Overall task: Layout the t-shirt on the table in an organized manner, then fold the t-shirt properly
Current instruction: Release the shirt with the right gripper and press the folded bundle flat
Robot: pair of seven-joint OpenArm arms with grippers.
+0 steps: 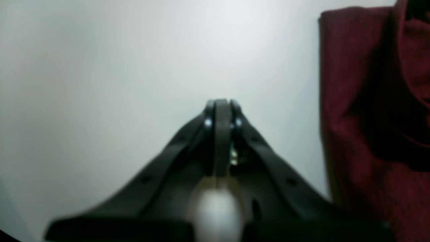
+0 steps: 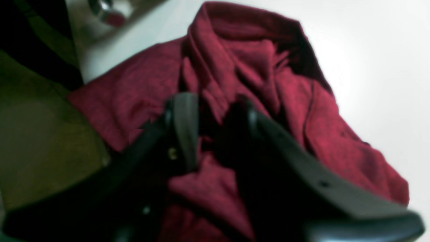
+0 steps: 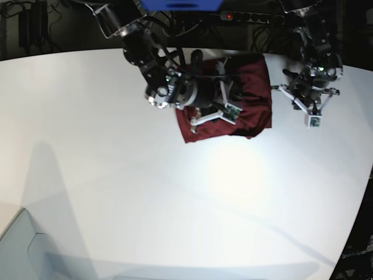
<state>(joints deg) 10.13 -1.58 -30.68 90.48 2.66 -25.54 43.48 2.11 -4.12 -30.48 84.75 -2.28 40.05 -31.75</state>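
The maroon t-shirt (image 3: 253, 102) lies crumpled in a wrinkly heap near the far edge of the white table (image 3: 145, 175). My right gripper (image 2: 215, 117) is down on the heap. Its dark fingers (image 2: 184, 127) stand close on either side of a raised fold of the t-shirt (image 2: 262, 67), and cloth fills the gap between them. My left gripper (image 1: 221, 104) is shut with nothing in it. It hovers over bare table (image 1: 117, 67), just beside the shirt's straight edge (image 1: 339, 101), without touching it.
A power strip (image 3: 250, 16) and cables lie behind the table's curved far edge. The right arm's body (image 3: 175, 93) reaches over the shirt's left side. The table's front left corner ends near a grey surface (image 3: 23, 245).
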